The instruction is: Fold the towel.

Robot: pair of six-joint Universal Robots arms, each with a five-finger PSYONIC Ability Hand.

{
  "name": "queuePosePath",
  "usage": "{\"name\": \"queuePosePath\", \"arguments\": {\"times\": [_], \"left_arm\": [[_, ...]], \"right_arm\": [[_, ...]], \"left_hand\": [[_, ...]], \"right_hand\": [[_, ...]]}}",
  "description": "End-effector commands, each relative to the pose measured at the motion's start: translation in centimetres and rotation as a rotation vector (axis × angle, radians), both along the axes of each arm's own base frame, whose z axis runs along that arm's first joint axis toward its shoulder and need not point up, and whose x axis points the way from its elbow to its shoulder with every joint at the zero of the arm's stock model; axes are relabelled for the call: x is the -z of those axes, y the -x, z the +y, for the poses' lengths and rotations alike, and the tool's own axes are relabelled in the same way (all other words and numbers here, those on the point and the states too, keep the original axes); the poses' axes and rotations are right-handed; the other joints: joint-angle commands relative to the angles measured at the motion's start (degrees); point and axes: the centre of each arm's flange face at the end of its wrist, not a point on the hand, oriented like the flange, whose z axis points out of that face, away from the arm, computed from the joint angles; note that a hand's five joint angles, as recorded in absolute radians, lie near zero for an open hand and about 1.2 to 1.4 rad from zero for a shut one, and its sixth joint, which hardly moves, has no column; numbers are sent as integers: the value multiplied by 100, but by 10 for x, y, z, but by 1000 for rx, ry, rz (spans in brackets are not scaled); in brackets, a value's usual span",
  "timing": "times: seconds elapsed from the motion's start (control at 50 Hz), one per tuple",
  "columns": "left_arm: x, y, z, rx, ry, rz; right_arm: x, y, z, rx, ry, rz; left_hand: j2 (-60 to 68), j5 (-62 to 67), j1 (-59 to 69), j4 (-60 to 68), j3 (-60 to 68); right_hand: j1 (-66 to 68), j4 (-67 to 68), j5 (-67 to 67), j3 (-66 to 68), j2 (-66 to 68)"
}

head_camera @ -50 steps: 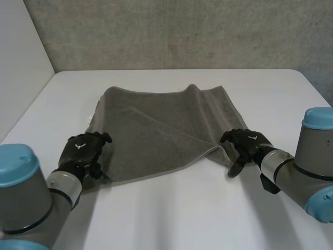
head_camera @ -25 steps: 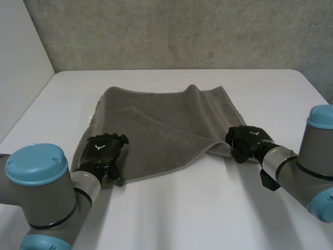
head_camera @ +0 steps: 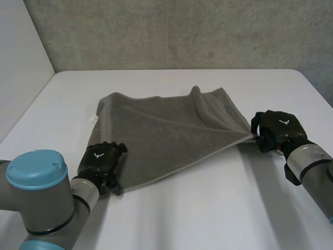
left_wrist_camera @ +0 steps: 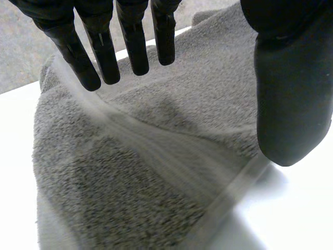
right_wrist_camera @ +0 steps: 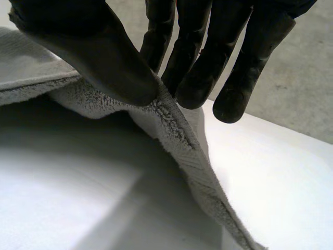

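Note:
A grey towel (head_camera: pixel 166 125) lies partly folded on the white table (head_camera: pixel 208 208). My right hand (head_camera: pixel 276 130) pinches its near right corner between thumb and fingers; the right wrist view shows that corner of the towel (right_wrist_camera: pixel 166 117) lifted off the table, caught under the thumb (right_wrist_camera: pixel 99 57). My left hand (head_camera: pixel 101 159) rests over the near left corner. In the left wrist view its fingers (left_wrist_camera: pixel 104 52) are straight and spread above the towel (left_wrist_camera: pixel 145 172), the thumb (left_wrist_camera: pixel 291 99) beside the corner's edge, nothing gripped.
A small white label (head_camera: pixel 92 119) sticks out at the towel's left edge. A grey wall (head_camera: pixel 182 31) stands behind the table's far edge. Bare tabletop spreads in front of the towel and to its right.
My right hand has shut on the near right corner and pulled it right and up, stretching the towel's front edge. My left hand slid a little right along the near left corner.

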Motion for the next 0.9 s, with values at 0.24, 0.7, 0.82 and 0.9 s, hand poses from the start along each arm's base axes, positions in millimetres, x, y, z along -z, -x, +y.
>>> {"name": "queuePosePath", "arguments": {"times": [0.24,0.7,0.82,0.9], "left_arm": [[6,-1,-1,-2,-19,-13],[18,0,1,-1,-44,-39],[16,2,-4,-1,-25,-29],[10,6,-12,-4,6,-14]], "right_arm": [[4,6,-7,27,-23,-22],[6,3,-6,15,-31,-20],[6,3,-5,12,-32,-19],[7,3,-5,10,-35,-19]], "left_hand": [[-347,-1179,-335,-348,-292],[-464,-1297,-452,-466,-410],[-447,-1280,-436,-449,-393],[-431,-1263,-419,-433,-376]], "right_hand": [[347,351,283,338,434],[347,351,283,338,434],[347,351,283,338,434],[347,351,283,338,434]]}}
